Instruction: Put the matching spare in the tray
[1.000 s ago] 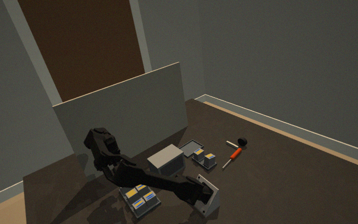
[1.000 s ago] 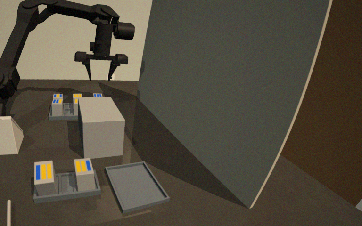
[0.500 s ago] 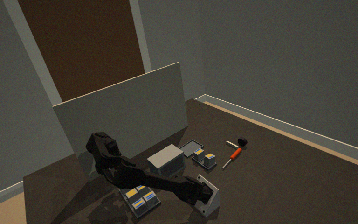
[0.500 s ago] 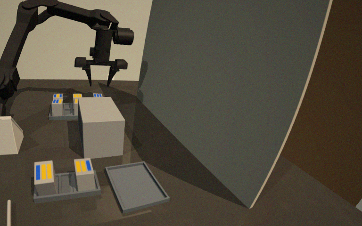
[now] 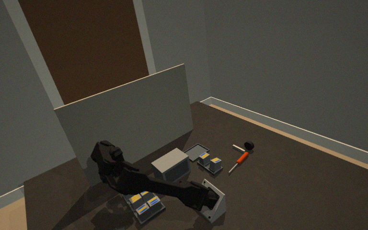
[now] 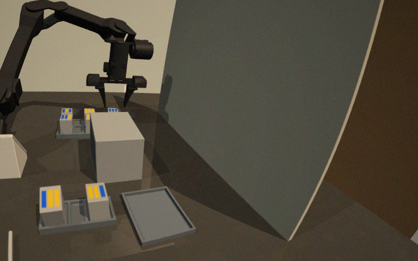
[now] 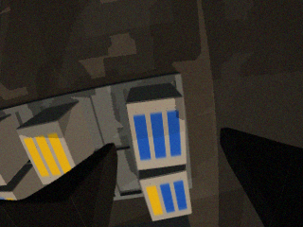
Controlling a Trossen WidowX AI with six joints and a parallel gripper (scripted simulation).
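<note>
Wrist view places the grey spare block with three blue stripes (image 7: pixel 157 134) in its rack on the counter, directly below and between the black pincer's (image 7: pixel 169 197) part-open, empty jaws.

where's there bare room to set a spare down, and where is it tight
The tray holds nothing, bordered by the big box and the two-spare holder. Bare tabletop lies between that holder and the far rack. It is tight at that rack, where spares sit packed under the open end effector.
</note>
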